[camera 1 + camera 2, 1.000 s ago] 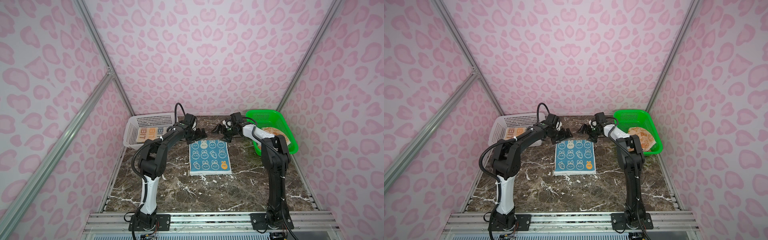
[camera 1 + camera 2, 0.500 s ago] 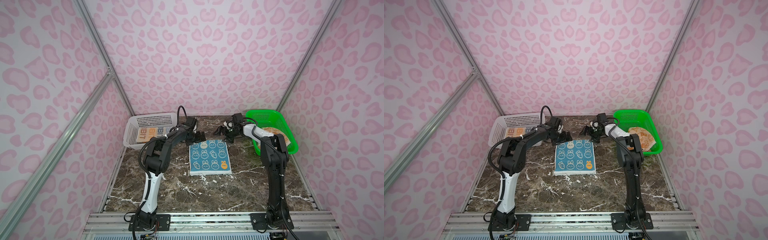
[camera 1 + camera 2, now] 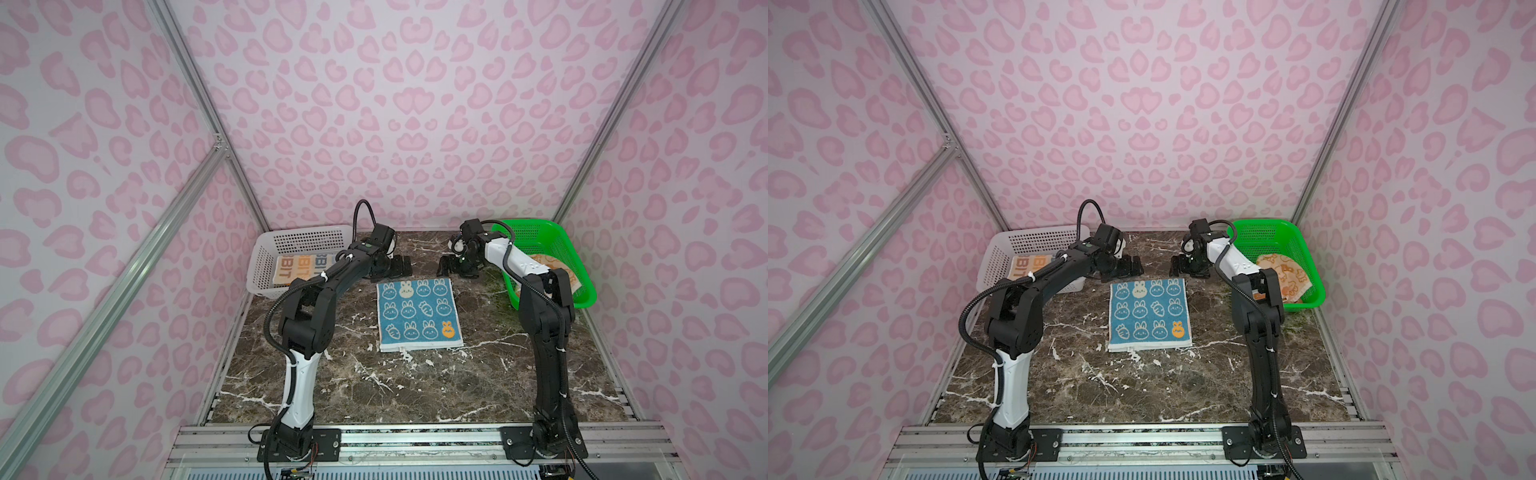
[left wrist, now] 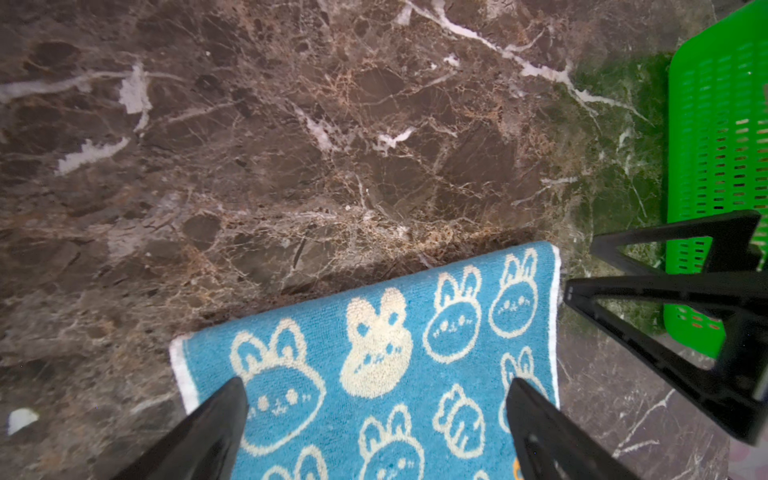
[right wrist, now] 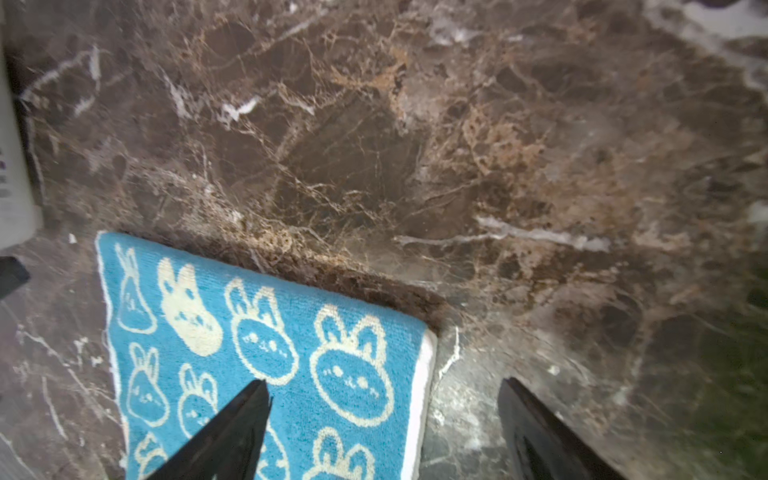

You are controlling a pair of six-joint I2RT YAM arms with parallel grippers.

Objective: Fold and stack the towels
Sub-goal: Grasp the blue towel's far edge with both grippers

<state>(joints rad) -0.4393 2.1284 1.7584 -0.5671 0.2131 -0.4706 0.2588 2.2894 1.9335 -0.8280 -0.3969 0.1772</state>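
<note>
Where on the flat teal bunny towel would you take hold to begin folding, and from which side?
I'd pinch its two far corners, coming down from above at the far edge. The teal towel lies spread flat on the marble table, so only thin edges offer a pinch; the left gripper and right gripper hang open near those corners.

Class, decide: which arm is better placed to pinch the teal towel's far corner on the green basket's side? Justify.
Right. The open right fingers straddle that corner of the teal towel; the left fingers hover nearer the white basket.
</note>
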